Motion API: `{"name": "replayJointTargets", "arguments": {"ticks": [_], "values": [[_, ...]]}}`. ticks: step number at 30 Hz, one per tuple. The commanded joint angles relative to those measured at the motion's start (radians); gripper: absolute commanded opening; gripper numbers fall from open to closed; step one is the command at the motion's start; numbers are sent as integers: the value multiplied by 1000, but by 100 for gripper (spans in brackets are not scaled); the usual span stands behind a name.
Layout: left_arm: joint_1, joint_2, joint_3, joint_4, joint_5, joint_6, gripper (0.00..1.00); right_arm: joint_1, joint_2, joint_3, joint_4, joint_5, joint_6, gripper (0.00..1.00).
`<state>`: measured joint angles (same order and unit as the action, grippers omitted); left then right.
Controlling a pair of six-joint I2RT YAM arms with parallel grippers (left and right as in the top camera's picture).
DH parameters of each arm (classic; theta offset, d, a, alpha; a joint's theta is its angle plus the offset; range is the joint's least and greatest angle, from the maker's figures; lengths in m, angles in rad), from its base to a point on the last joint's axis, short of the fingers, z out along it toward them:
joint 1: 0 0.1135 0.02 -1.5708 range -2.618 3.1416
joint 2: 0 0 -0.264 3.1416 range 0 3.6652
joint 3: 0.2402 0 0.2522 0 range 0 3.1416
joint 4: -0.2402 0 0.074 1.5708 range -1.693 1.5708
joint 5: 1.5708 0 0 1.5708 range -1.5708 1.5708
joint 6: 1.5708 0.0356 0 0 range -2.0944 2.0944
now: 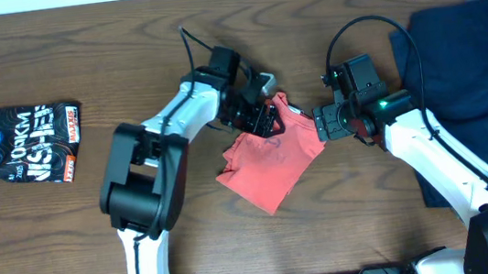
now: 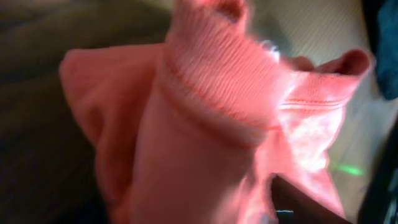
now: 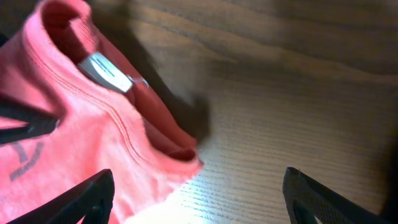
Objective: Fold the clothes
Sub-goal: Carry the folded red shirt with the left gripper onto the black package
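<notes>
Two arms meet over the red T-shirt (image 1: 269,157), which lies folded small near the middle of the wooden table (image 1: 122,40). The left gripper (image 1: 260,115) sits on its upper edge, the ribbed collar (image 2: 217,81) bunched against its camera. Its jaws stand open, but with cloth about them I cannot tell whether they are moving. The right gripper (image 3: 199,174) hovers at the shirt's right edge, fingers wide apart and empty. A navy garment (image 1: 466,65) lies far right, a black printed package (image 1: 24,144) far left.
</notes>
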<state>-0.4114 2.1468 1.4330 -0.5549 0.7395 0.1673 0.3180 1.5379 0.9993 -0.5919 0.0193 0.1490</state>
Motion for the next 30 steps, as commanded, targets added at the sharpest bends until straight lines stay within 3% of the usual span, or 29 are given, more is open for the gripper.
{"name": "replayJointTargets", "arguments": {"ticks": [1,4,6,13,23,30], "values": [[-2,42,-13,-7,5,-8,34,-8,-2,7,-4,0,11,84],[16,41,-13,-4,5,-16,12,-10,-2,7,-4,3,12,83],[37,41,-6,-4,5,-35,6,-10,-2,7,-6,16,16,83],[170,-38,19,-4,5,-84,6,-23,-2,7,-42,131,66,84],[523,-278,20,0,-73,-167,6,-61,-2,7,-56,150,82,84],[755,-344,20,56,-78,-245,6,-63,-2,7,-56,150,83,84]]}}
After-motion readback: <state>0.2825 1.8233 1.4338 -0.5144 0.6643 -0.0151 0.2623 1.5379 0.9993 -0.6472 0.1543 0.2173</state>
